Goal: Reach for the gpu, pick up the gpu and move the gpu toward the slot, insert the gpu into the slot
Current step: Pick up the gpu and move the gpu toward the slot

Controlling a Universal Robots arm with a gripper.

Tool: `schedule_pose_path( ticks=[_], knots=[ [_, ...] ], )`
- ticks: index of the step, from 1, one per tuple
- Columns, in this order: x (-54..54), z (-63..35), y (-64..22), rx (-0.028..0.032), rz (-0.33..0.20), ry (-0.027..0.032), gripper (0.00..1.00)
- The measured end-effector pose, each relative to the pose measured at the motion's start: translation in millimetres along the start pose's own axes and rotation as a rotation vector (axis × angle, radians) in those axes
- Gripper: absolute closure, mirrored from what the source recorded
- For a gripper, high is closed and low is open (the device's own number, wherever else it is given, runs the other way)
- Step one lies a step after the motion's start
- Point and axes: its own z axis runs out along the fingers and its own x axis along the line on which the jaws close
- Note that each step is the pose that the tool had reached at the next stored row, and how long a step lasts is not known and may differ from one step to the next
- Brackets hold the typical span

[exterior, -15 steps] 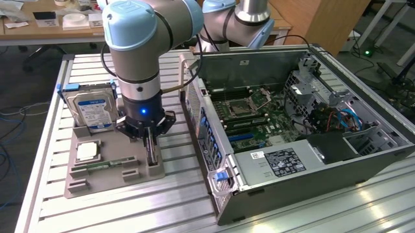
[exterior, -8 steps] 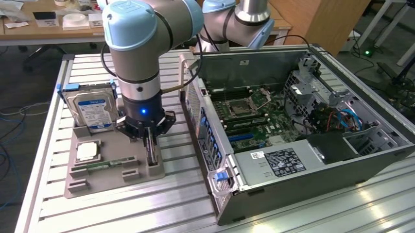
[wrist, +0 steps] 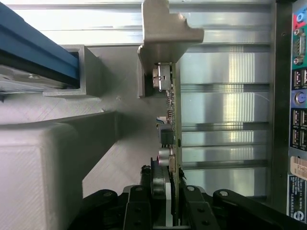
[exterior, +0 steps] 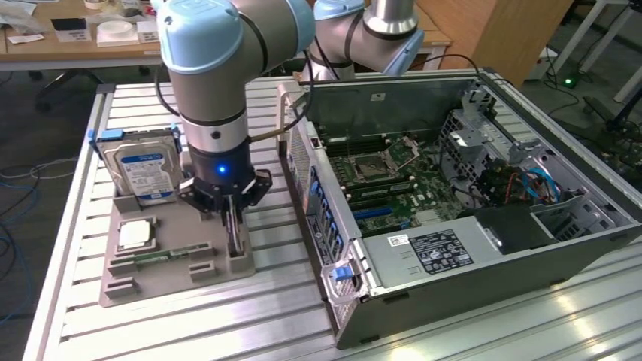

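In the exterior view the arm reaches straight down, with the claw low over a grey holder tray. The tray lies on the slatted aluminium surface, toward the exterior view's left. The gpu stands on edge in the tray's uprights, a thin dark strip directly under the claw. The claw straddles the card's top edge, and it is clamped on the card.

Also on the tray are an upright hard drive with a blue-white label, a square processor chip lying flat, and a narrow memory stick. On the exterior view's right an open computer case lies on its side, well apart from the card. In it is the green motherboard, and the slot is one of the long strips on that board.

In the wrist view the gpu runs away from the camera edge-on, with small components along one face. Its pale metal bracket sits at the far end, against a tray upright. The claw flanks the card's near end. A bulky grey block of the tray lies to one side, and the aluminium surface and the case's rear ports lie to the other.
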Motion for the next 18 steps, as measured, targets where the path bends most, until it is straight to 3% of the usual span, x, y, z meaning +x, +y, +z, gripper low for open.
schedule_pose_path(
  ticks=[18],
  knots=[
    [-0.6, -56.0, 0.7, -0.0001, 0.0, 0.0, 0.72]
  ],
)
